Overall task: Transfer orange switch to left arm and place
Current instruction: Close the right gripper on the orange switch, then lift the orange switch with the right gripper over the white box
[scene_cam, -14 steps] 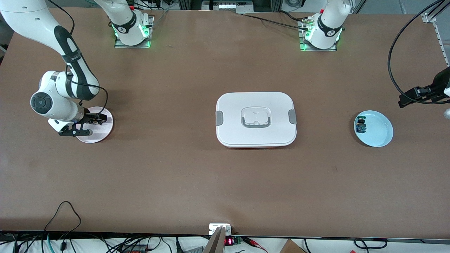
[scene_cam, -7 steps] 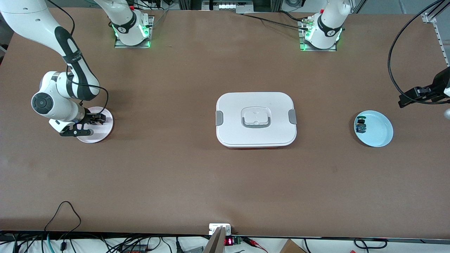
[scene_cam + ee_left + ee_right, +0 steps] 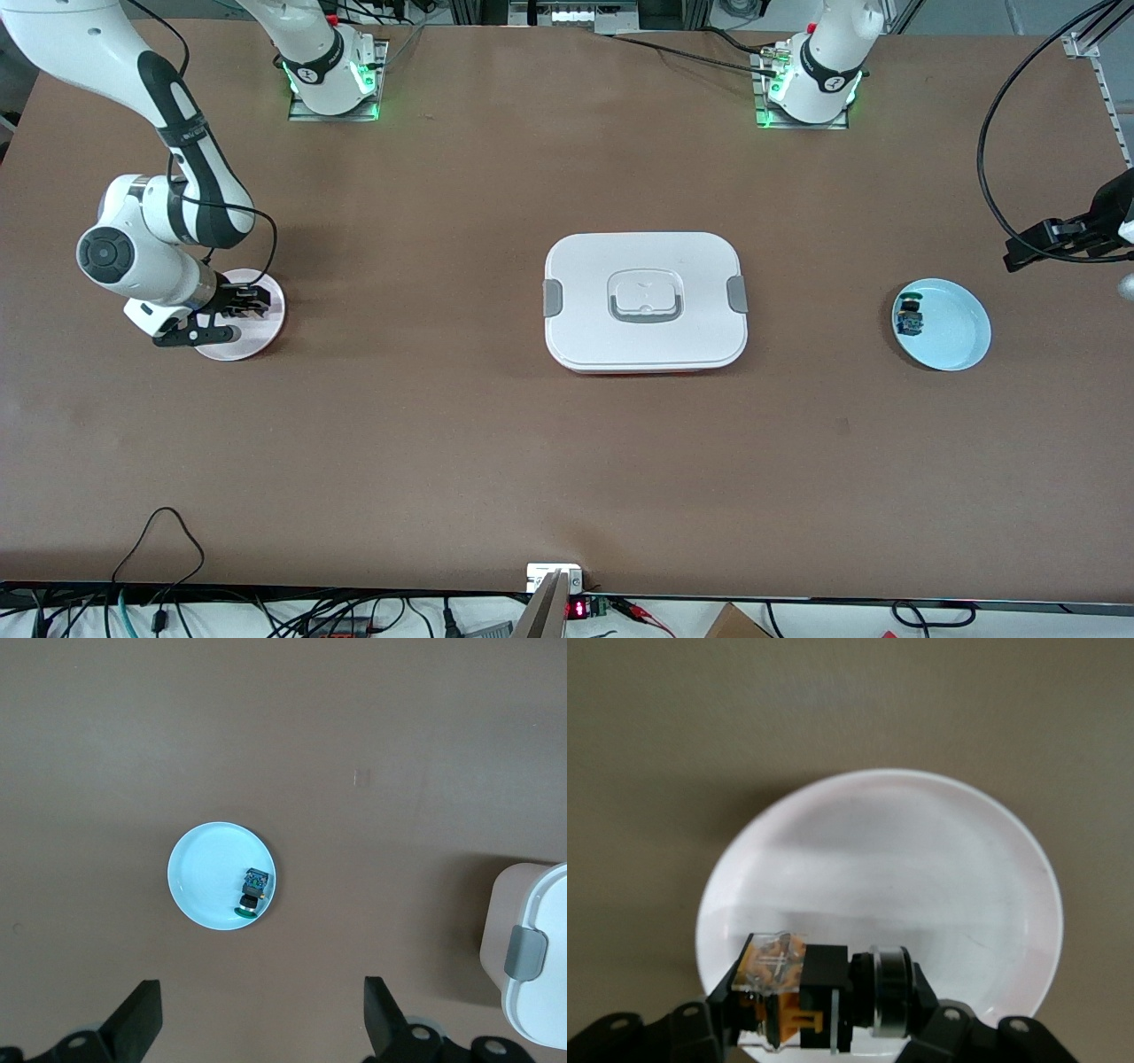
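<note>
The right pincer (image 3: 252, 299) is clamped on the orange switch (image 3: 799, 990) just over the pale pink plate (image 3: 266, 341) at the right arm's end of the counter (image 3: 567, 461), the switch lying on its side with its long axis across the fingers. The left pincer (image 3: 261, 1028) hangs wide and empty, waiting above the light blue plate (image 3: 957, 341) that holds a blue-and-green component (image 3: 909, 316) at the left arm's end. The white box (image 3: 646, 301) sits squarely between the two plates, so I'd judge the handover must go around it.
</note>
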You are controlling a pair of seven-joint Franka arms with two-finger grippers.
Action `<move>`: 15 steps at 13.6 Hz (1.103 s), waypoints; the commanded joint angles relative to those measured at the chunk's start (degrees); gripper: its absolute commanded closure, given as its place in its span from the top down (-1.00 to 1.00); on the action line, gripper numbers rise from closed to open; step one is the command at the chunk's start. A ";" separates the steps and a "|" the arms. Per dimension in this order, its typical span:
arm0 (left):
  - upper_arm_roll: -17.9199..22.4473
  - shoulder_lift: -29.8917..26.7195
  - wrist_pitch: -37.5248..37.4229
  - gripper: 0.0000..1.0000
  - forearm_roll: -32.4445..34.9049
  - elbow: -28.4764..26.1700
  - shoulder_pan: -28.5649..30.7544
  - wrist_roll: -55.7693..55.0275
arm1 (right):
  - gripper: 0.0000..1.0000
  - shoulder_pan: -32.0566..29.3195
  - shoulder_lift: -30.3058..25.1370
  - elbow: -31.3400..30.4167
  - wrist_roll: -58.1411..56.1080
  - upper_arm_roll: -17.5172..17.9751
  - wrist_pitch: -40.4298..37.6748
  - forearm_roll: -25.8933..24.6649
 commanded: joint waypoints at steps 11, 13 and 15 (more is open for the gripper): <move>-0.32 2.18 -0.58 1.00 1.21 1.85 -0.54 0.99 | -1.00 -0.01 -10.83 14.72 -2.58 21.10 -24.83 4.00; -0.41 2.19 -0.58 1.00 0.42 2.02 -0.10 0.90 | -1.00 0.78 -13.37 16.82 -3.89 21.72 -27.72 12.34; -0.41 2.27 -0.58 1.00 0.51 3.68 -0.71 0.81 | -1.00 2.27 -15.66 19.37 -5.91 21.81 -30.19 14.13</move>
